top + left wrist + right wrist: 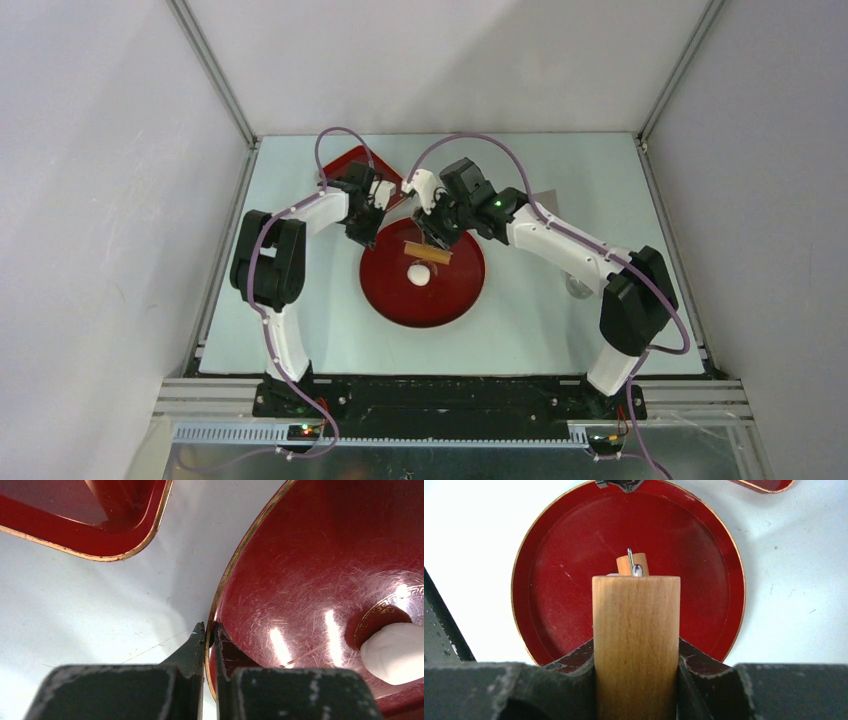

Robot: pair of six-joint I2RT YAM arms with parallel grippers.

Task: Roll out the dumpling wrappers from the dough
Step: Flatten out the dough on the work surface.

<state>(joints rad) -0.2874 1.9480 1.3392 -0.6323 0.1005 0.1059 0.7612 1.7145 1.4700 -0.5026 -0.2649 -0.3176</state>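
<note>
A white lump of dough lies in the middle of the round red plate; it is rounded, and no thin flat wrapper disc shows in any view. My left gripper is shut on the plate's far-left gold rim, one finger on each side of it. The dough also shows at the right edge of the left wrist view. My right gripper is shut on a wooden rolling pin, held over the plate just beyond the dough. In the right wrist view the pin hides the dough.
A red rectangular tray sits at the back left, close to the plate, and shows in the left wrist view. A small clear object lies right of the plate, beside the right arm. Frame posts and walls bound the table.
</note>
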